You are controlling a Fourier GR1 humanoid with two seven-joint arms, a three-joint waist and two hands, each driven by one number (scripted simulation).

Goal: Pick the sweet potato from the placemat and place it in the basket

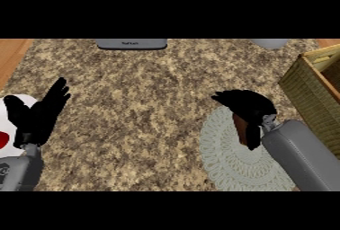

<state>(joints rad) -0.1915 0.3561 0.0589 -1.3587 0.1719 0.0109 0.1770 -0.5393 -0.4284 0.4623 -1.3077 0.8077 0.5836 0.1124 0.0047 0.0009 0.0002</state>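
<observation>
Brown-speckled stone forms the counter (146,90), and every item noted below stands on it.

Item 1, task object. The sweet potato (241,130) lies over the upper right part of the round, pale, lace-patterned placemat (225,166). Only a narrow reddish-brown strip of it shows. The rest is covered by the right hand (247,104), whose fingers curl down round it from above. Judgement: this is the pick stage, with the grasp closing or closed. From this steep angle it cannot be told whether the sweet potato rests on the mat or is raised clear of it.

Item 2, destination. The wicker basket (306,94) stands just beside the placemat on the right. The frame edge cuts it off, so its interior is mostly out of sight. Its position probably explains why the right arm does the work: the carry is short and needs no crossing over.

Item 3, idle limb. The left hand (41,114) shows at the left edge, spread, fingers straight and pointing up, holding nothing, well apart from the work. It partly hides a white object (8,149) with a red patch, identity unclear.

Item 4. 2 things at the far edge, a flat grey box (131,43) and a rounded grey shape (269,42), are cropped and cannot be identified.
</observation>
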